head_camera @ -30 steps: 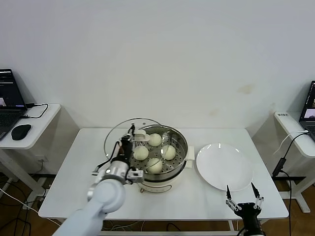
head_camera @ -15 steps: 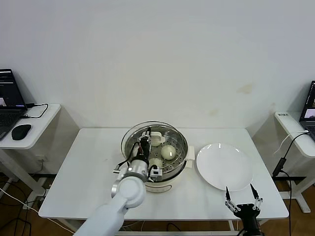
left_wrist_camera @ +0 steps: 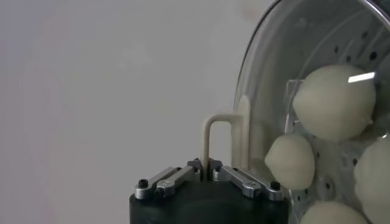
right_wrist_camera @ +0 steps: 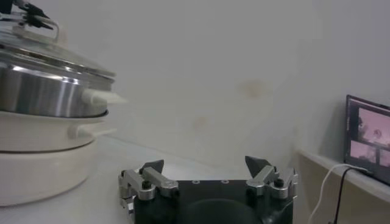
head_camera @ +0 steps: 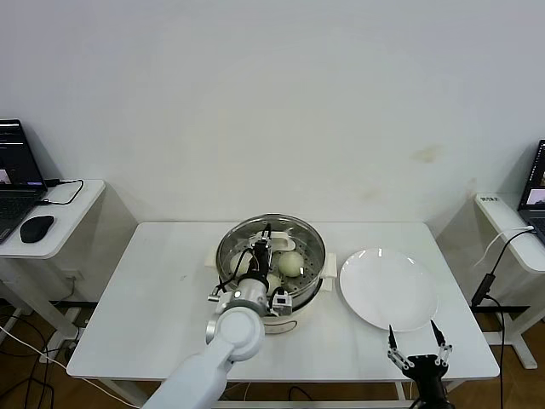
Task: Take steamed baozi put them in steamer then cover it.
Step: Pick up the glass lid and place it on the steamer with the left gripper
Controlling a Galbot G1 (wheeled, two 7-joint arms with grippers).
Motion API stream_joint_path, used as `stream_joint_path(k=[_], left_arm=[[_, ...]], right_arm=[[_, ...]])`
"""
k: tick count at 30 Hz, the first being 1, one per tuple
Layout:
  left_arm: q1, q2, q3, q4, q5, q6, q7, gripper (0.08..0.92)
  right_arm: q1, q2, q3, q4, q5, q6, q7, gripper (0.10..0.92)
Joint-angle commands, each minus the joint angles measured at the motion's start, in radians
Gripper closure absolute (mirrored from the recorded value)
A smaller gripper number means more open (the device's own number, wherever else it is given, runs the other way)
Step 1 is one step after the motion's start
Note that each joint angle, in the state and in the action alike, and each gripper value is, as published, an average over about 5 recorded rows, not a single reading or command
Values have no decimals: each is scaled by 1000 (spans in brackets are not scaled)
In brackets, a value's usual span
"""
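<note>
The steel steamer [head_camera: 308,271] stands on its white base at the table's middle. Cream-white baozi [head_camera: 290,263] lie on its perforated tray; several show through the glass in the left wrist view [left_wrist_camera: 334,102]. The clear glass cover [head_camera: 295,228] sits over the pot, nearly lined up with its rim. My left gripper [head_camera: 260,249] is shut on the cover's cream handle [left_wrist_camera: 220,141], directly above the pot. My right gripper [head_camera: 417,351] is open and empty near the table's front right edge. It also shows in the right wrist view [right_wrist_camera: 207,167].
A flat white plate [head_camera: 388,288] lies right of the steamer. Side desks stand at both sides, with a laptop and mouse [head_camera: 36,227] on the left one. The steamer's side and lid rim show in the right wrist view [right_wrist_camera: 42,91].
My left gripper carried the cover rightwards from the steamer's left side to above the pot. The right arm stayed put.
</note>
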Motion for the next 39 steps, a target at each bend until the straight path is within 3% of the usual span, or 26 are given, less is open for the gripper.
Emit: stream_joint_path(k=[1, 15, 18, 24, 30, 36, 39], left_arm=[[8, -15, -11, 14, 11, -5, 1, 860], [29, -21, -31, 1, 3, -11, -17, 860], [36, -16, -38, -21, -6, -11, -26, 825], [100, 32, -56, -121, -52, -14, -44, 657], [238, 118, -93, -273, -217, -40, -95, 483], [418, 191, -196, -455, -506, -88, -182, 310], [557, 188, -267, -516, -711, -180, -279, 229]], right_arm=[[1, -1, -1, -4, -1, 2, 0, 203], [2, -3, -7, -9, -3, 5, -3, 203], [2, -3, -9, -10, -4, 5, -3, 203], [2, -4, -12, -13, -6, 6, -4, 203], [0, -12, -12, -22, -4, 10, -4, 203], [-8, -40, -14, -31, 15, 14, -6, 203], [-17, -73, -10, -34, 46, 19, -9, 203]])
